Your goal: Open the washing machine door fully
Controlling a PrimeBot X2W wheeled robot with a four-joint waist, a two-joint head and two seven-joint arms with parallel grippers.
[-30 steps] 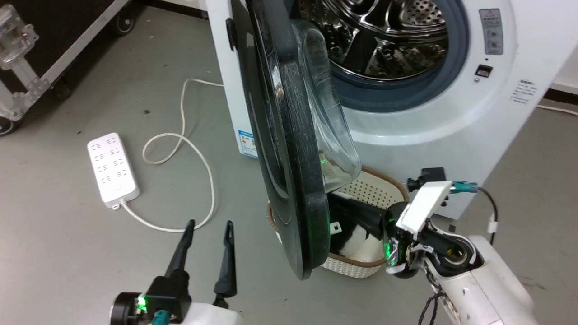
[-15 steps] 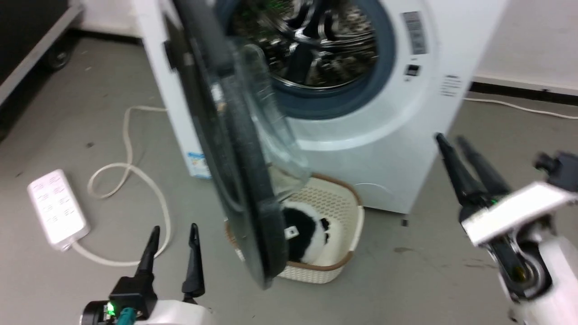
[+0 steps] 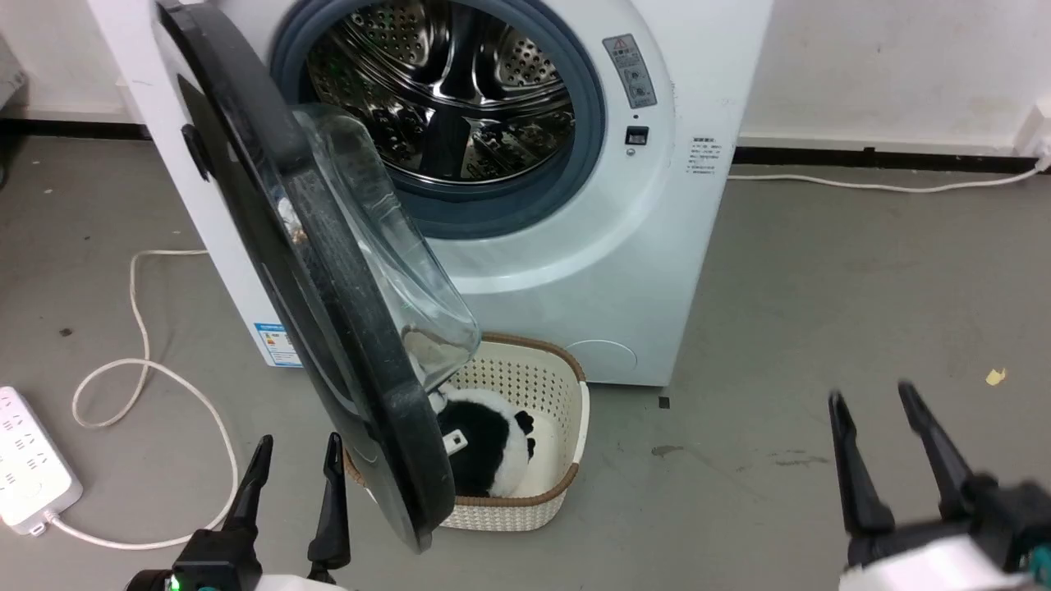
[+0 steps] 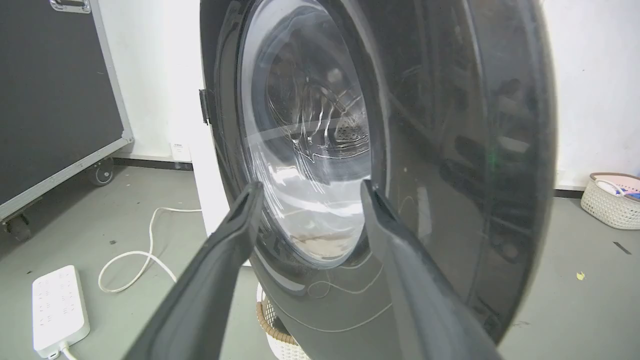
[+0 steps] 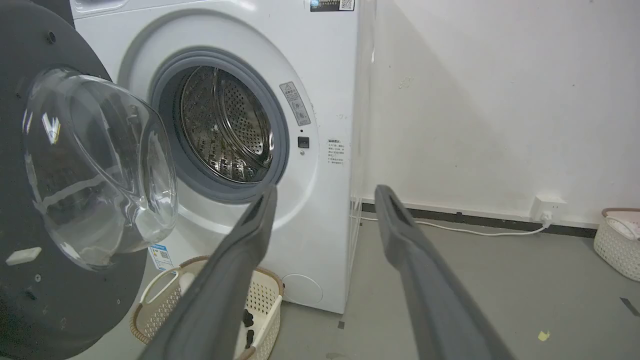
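Right end effector (image 3: 869,392) spread, well apart from washing machine door (image 3: 378,410) edge

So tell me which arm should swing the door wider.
Probably right. From the right gripper, the washing machine door shows its bulging inner side, where pushing opens it; the left gripper faces its outer face.

One washing machine (image 3: 657,246), one washing machine door (image 3: 361,369). Baskets, two: cream basket (image 3: 566,410) at the machine's foot, second basket (image 5: 617,240) by the wall. One black-and-white plush toy (image 3: 484,443). One power strip (image 3: 29,460). White cables, two: strip cable (image 3: 139,328), wall cable (image 3: 862,185). One wall socket (image 5: 547,207). One black wheeled case (image 4: 50,100). Grippers, two: left gripper (image 3: 298,443), right gripper (image 3: 870,394), two fingers each.
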